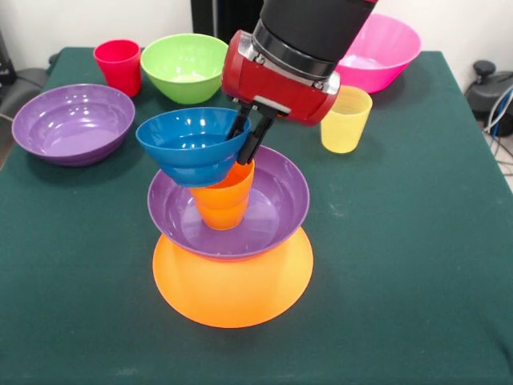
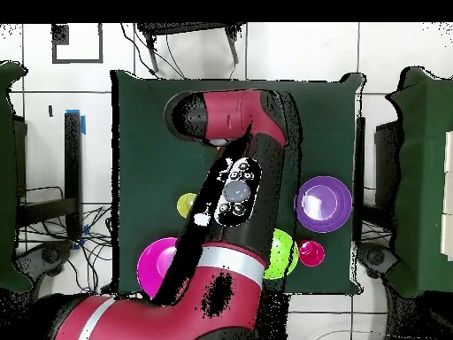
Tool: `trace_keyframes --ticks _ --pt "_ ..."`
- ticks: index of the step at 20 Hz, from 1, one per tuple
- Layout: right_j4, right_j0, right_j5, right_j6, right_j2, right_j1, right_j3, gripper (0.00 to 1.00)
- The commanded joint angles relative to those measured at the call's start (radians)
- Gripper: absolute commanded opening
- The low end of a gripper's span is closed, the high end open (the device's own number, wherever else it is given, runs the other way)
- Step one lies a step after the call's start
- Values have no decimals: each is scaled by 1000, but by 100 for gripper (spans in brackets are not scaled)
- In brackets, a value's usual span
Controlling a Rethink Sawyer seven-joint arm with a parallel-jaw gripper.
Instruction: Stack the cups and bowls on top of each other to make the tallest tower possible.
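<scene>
The tower stands mid-table: an upturned yellow-orange bowl (image 1: 232, 289), a purple bowl (image 1: 276, 200) on it, and an orange cup (image 1: 223, 200) upright inside that. A small blue bowl (image 1: 188, 144) is held above the cup, tipped slightly. My gripper (image 1: 240, 148) comes down from the upper right and is shut on the blue bowl's right rim, one finger inside and one outside. In the overhead view the arm hides the tower and the gripper.
Loose pieces line the far side: a red-pink cup (image 1: 120, 66) (image 2: 310, 252), a green bowl (image 1: 184, 66) (image 2: 285, 255), a second purple bowl (image 1: 74, 122) (image 2: 323, 204), a pink bowl (image 1: 377, 50) (image 2: 157, 264) and a yellow cup (image 1: 345, 119) (image 2: 186, 205).
</scene>
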Motion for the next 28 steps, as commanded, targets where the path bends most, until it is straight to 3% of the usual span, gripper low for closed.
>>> trace_keyframes --ticks 1,11,28 --pt "14 13 22 130 89 39 129 0" --pt "15 45 51 166 63 45 127 0" --pt "17 38 -6 147 75 75 86 0"
